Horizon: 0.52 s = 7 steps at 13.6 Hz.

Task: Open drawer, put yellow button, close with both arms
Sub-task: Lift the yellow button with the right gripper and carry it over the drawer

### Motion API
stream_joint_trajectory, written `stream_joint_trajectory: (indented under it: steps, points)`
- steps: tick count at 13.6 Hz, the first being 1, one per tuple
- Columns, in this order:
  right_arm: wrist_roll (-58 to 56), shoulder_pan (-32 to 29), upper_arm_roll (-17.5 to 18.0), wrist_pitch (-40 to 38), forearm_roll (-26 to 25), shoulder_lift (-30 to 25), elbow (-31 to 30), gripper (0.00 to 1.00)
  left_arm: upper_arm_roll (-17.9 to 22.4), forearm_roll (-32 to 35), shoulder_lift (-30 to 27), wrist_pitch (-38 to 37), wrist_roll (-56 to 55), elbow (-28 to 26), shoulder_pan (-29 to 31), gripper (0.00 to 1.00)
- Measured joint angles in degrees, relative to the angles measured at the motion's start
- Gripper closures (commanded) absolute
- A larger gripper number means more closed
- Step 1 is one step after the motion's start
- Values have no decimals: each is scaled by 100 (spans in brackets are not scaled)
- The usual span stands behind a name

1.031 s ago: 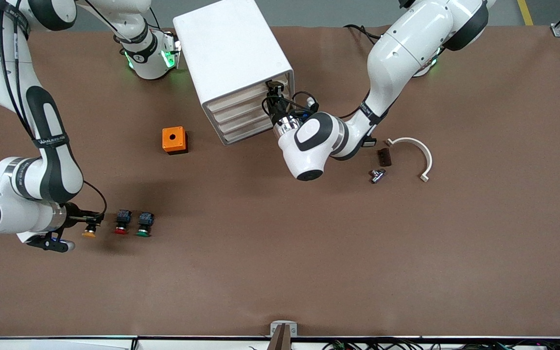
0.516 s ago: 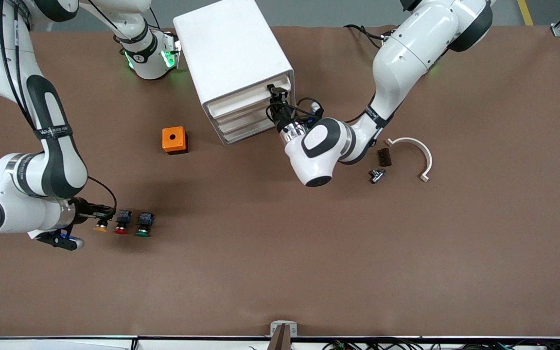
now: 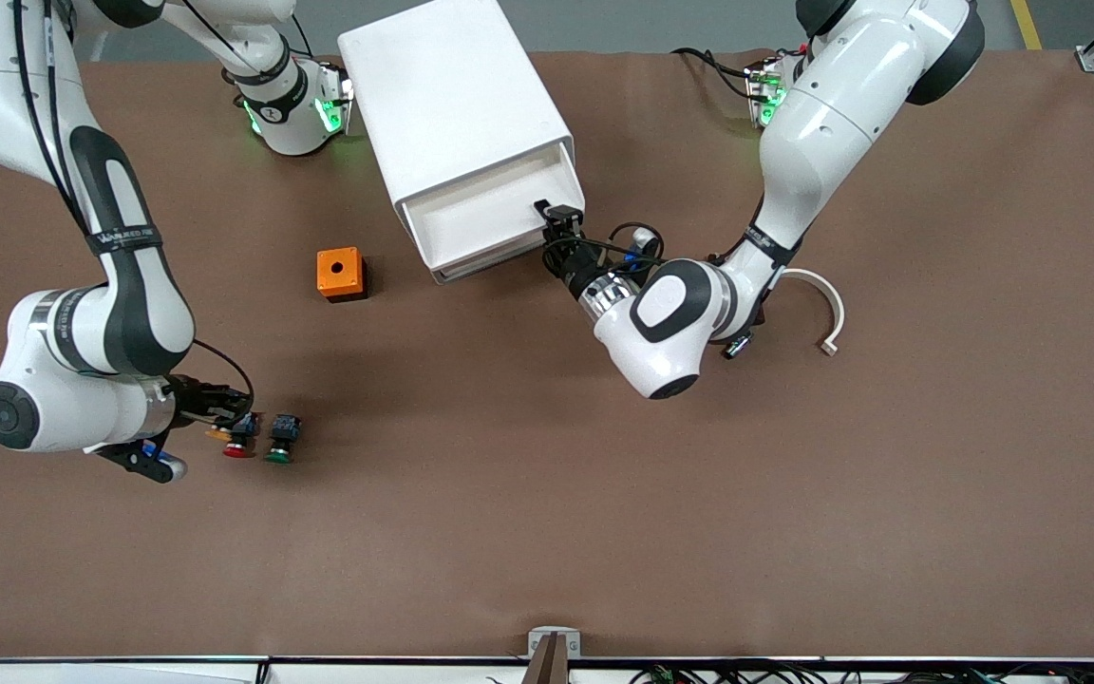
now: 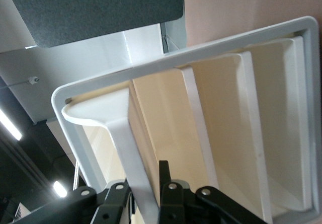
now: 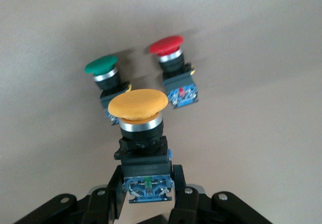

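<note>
Right gripper [image 5: 148, 196] clamped on black-and-blue body of yellow button [image 5: 139, 108], lifted above brown table [image 5: 251, 148], with green button [image 5: 102, 68] and red button [image 5: 167, 47] close together underneath.

Surfaces — plastics, metal trim, matt table cover

The table [image 3: 528, 494] wears a matt brown covering, smooth, faintly creased. The cabinet [image 3: 452, 95] is smooth white plastic with a low sheen; the drawer [image 4: 226, 128] inside is cream plastic, smooth, slightly glossy on its ribs. The yellow button [image 5: 139, 106] has a matt plastic cap over a bright metal collar and a black and blue plastic body — the red button [image 5: 166, 45] and green button [image 5: 101, 65] are finished alike. The arms [image 3: 822, 114] show glossy white shells with black bands. The orange box [image 3: 339, 273] looks like matt plastic.
</note>
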Motion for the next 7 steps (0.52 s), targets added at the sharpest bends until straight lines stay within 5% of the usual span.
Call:
stream_joint_trajectory:
  steps: [7]
  points:
    - [1083, 496, 13, -595, 458, -480, 20, 89, 50, -54, 0, 45, 1, 90, 397, 72]
